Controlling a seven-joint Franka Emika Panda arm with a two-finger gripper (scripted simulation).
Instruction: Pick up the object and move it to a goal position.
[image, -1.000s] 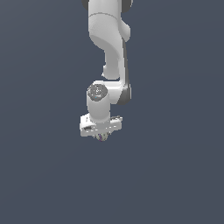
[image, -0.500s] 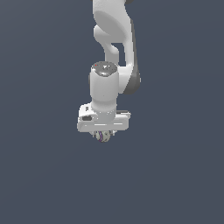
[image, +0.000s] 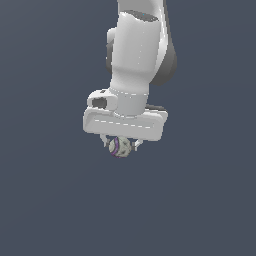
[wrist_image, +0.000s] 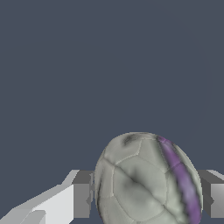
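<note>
In the exterior view we see the white Panda arm coming down from twelve o'clock, ending in a broad white bar near the centre of the picture. Under that bar hangs the pincer, and the small ball sits between its two short fingers, at about six o'clock from the bar. The ball is off-white with a purple band and darker patches, and it is much narrower than the bar above it.

In the wrist view we see the ball large and close, its panelled surface pale grey-beige with a purple stripe running down one side. A finger pad touches it on one side and another touches it on the opposite side, so we read the pincer as clamped on the ball.

Around the arm and ball we see only a flat dark blue-grey background; we cannot tell from it whether the ball hangs clear of any counter.
</note>
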